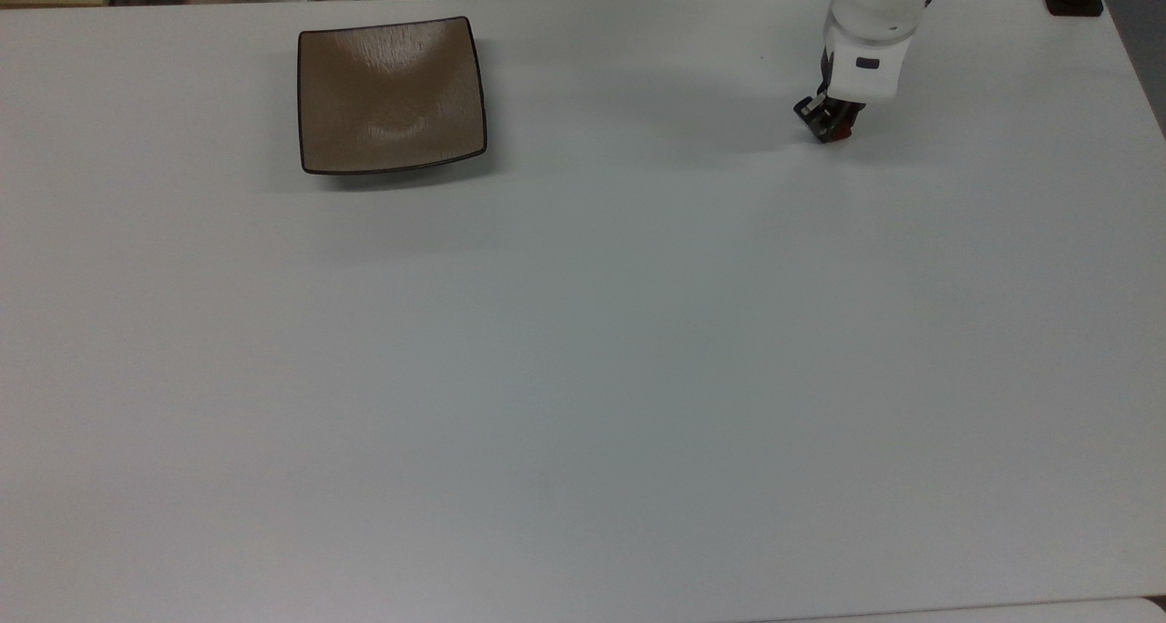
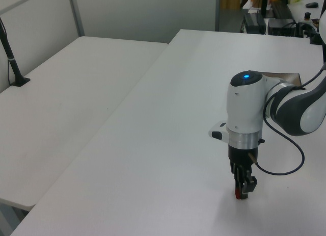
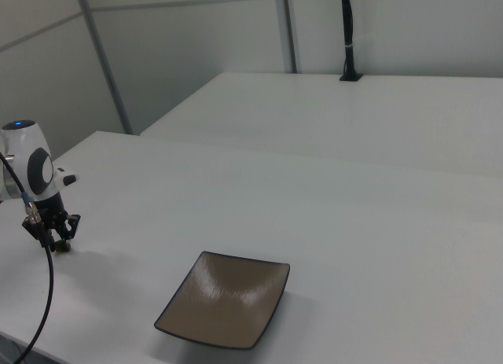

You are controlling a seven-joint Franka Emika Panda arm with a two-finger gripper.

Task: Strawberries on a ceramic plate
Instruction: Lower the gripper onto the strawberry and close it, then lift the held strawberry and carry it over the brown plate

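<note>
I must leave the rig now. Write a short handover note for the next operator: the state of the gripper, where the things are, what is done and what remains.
Gripper: low at the table, jaws shut on the strawberry; a bit of red shows between them in the top view and the left view.
Strawberry: at table level, near the top view's upper right. Whether it has left the surface I cannot tell.
Ceramic plate: empty, near the top view's upper left, far from the gripper.
Done: the strawberry is grasped.
Left: lift it, carry it across to the ceramic plate, lower it and release it there.
</note>
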